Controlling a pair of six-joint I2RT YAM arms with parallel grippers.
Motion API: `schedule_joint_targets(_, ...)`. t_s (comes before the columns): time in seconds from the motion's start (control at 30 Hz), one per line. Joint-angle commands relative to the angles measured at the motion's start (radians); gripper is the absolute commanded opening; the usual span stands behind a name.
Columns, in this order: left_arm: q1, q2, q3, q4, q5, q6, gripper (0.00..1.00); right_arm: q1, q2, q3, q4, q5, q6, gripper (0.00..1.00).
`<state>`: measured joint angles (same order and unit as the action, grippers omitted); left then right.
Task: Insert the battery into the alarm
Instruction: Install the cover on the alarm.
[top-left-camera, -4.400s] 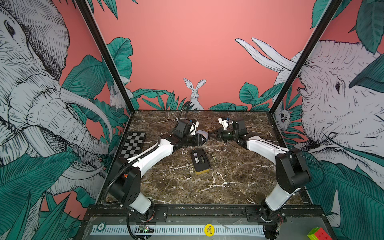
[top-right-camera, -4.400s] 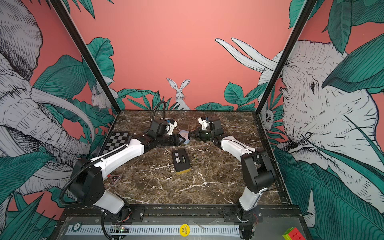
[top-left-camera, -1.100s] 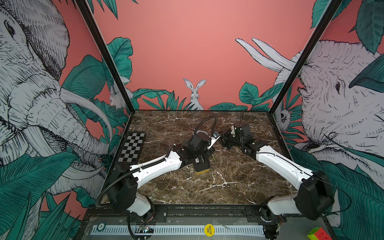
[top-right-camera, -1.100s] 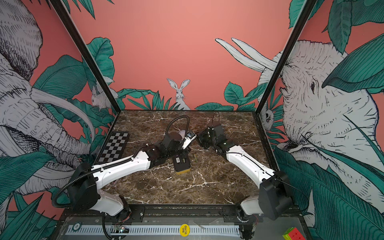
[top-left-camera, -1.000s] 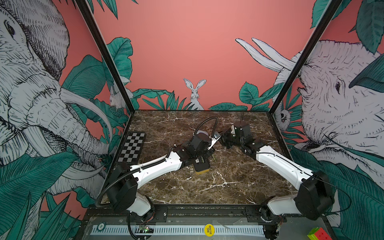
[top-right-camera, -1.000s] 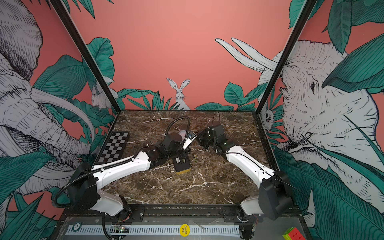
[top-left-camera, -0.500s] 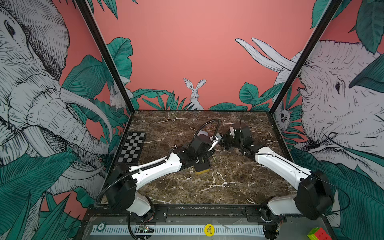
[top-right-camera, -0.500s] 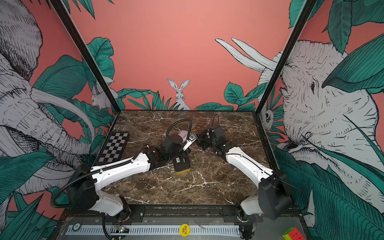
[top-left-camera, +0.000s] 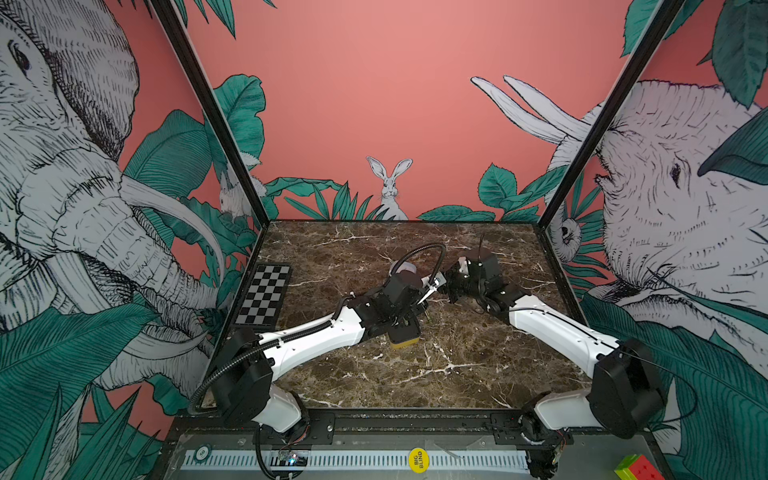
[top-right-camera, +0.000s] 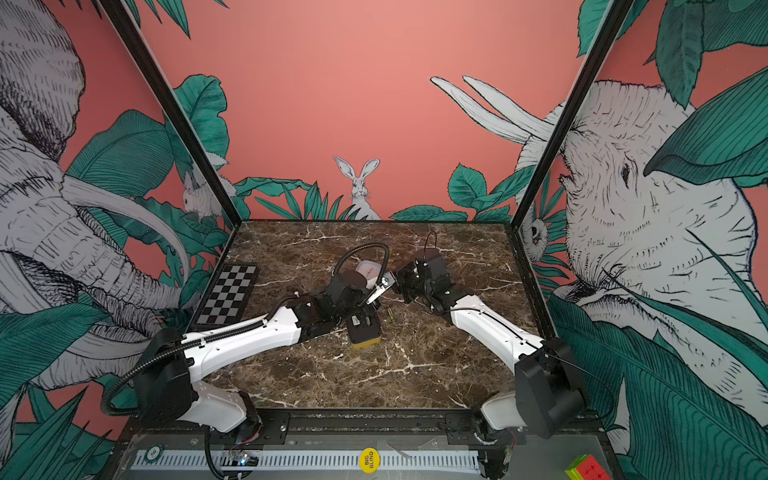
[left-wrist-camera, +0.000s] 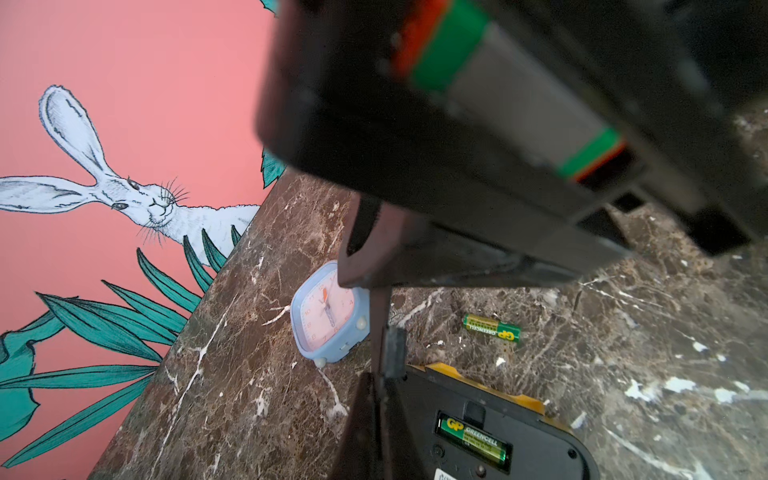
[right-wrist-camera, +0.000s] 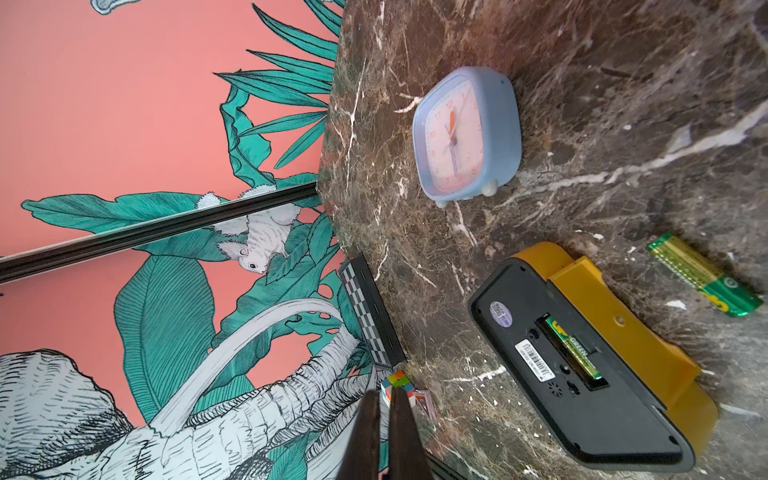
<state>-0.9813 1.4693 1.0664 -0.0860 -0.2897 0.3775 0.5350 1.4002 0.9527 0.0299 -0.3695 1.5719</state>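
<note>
Right wrist view gave us the count fastest: two batteries, one alarm, one clock. We saw the alarm (right-wrist-camera: 623, 415) lying back-up in the lower right of the frame on the marble table (right-wrist-camera: 623, 83). It had a black plastic back with rounded corners, a yellow casing beneath, a white barcode sticker, and an uncovered battery slot. The seated battery (right-wrist-camera: 573, 353) lay inside that slot, a cylinder in green-and-gold foil wrap. The loose battery (right-wrist-camera: 702, 274), in the same wrap, lay flat on the marble at the right edge, near the alarm's yellow side and apart from it. The blue clock (right-wrist-camera: 465, 133) stood at upper centre: a matte rounded square with a pale dial, an orange hand and small feet.

We noted the right gripper (right-wrist-camera: 384, 399) at bottom centre, its two dark fingers almost together with only a sliver of gap and nothing between them. In the left wrist view the left gripper (left-wrist-camera: 382, 374) was closed too, gripping nothing we could see. Its tips were up in the air, well above the alarm, and did not touch it.

Top views showed us two white-and-black arms meeting mid-table. We also counted one flat checkerboard (top-left-camera: 264, 295), one multicoloured cube (top-left-camera: 631, 469) at lower right, and one round yellow disc (top-left-camera: 418, 459).
</note>
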Motion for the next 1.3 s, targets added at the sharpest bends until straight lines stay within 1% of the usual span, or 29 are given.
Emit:
schedule_joint_targets(0.0,-0.007,-0.067,-0.014,0.004,0.024,0.025,0.11,0.005,0.018,-0.006,0.083,-0.028,0.008,0.02)
schedule_joint_targets(0.13,-0.008,-0.073,-0.014,-0.025,0.030,0.050,0.17,0.005,0.038,-0.008,0.113,-0.047,0.022,0.00)
schedule_joint_targets(0.23,-0.007,-0.082,-0.021,-0.041,0.044,0.055,0.31,0.005,0.049,-0.014,0.136,-0.051,0.033,0.00)
schedule_joint_targets(0.33,-0.007,-0.112,-0.041,-0.043,0.053,0.029,0.40,0.003,0.053,-0.023,0.149,-0.044,0.031,0.00)
schedule_joint_targets(0.4,-0.005,-0.132,-0.055,-0.055,0.060,0.007,0.44,-0.001,0.058,-0.028,0.152,-0.046,0.020,0.00)
schedule_joint_targets(0.53,0.002,-0.164,-0.060,-0.119,0.079,-0.067,0.48,-0.011,0.081,-0.035,0.191,-0.062,-0.031,0.00)
schedule_joint_targets(0.57,0.014,-0.173,-0.061,-0.133,0.099,-0.097,0.49,-0.015,0.088,-0.027,0.186,-0.073,-0.059,0.00)
schedule_joint_targets(0.6,0.039,-0.184,-0.063,-0.152,0.144,-0.139,0.49,-0.019,0.099,-0.014,0.179,-0.090,-0.097,0.00)
schedule_joint_targets(0.73,0.184,-0.220,-0.081,-0.174,0.361,-0.337,0.48,-0.048,0.146,0.037,0.202,-0.202,-0.288,0.00)
schedule_joint_targets(0.83,0.251,-0.233,-0.089,-0.165,0.478,-0.418,0.47,-0.072,0.171,0.081,0.156,-0.287,-0.452,0.00)
schedule_joint_targets(0.97,0.347,-0.199,-0.093,-0.128,0.650,-0.535,0.46,-0.096,0.193,0.153,0.078,-0.392,-0.651,0.00)
schedule_joint_targets(1.1,0.399,-0.163,-0.113,-0.033,0.759,-0.626,0.45,-0.108,0.245,0.211,0.032,-0.482,-0.776,0.00)
schedule_joint_targets(1.2,0.403,-0.124,-0.090,0.001,0.807,-0.659,0.46,-0.110,0.267,0.253,-0.028,-0.515,-0.858,0.00)
schedule_joint_targets(1.27,0.405,-0.108,-0.091,0.060,0.839,-0.695,0.47,-0.111,0.274,0.269,-0.051,-0.530,-0.900,0.00)
